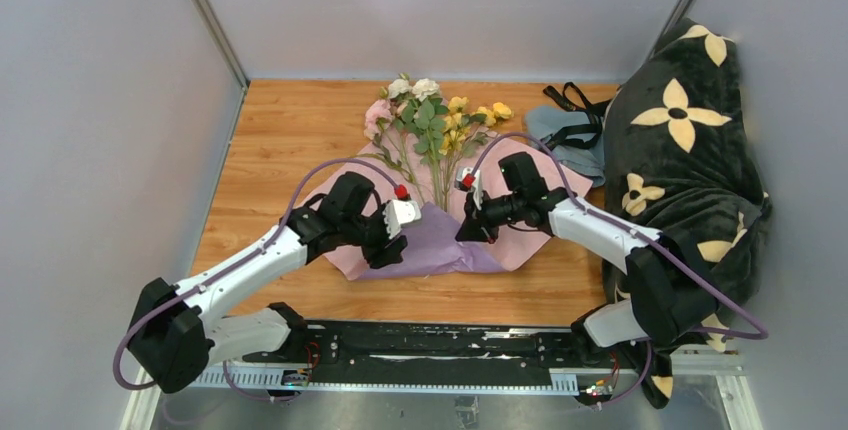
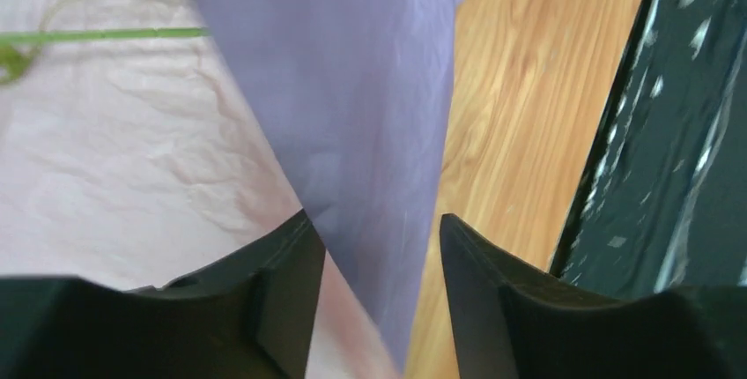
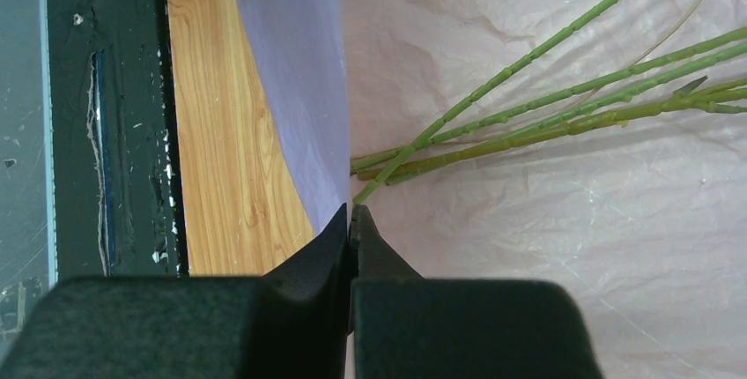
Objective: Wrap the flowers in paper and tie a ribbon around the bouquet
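Paper (image 2: 352,123) inside the parted left gripper (image 2: 377,220)

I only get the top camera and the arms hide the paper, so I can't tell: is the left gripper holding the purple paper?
Observer: No. The left wrist view shows the left gripper open, with a purple fold of the paper hanging loose between its jaws.
Operator: What about the other one?
Observer: The right gripper is shut, and the paper's purple edge runs right into its closed jaws, so it looks pinched.
Operator: Where do the stems end?
Observer: The green stems of the flowers end on the paper's pink face, right beside those closed jaws.
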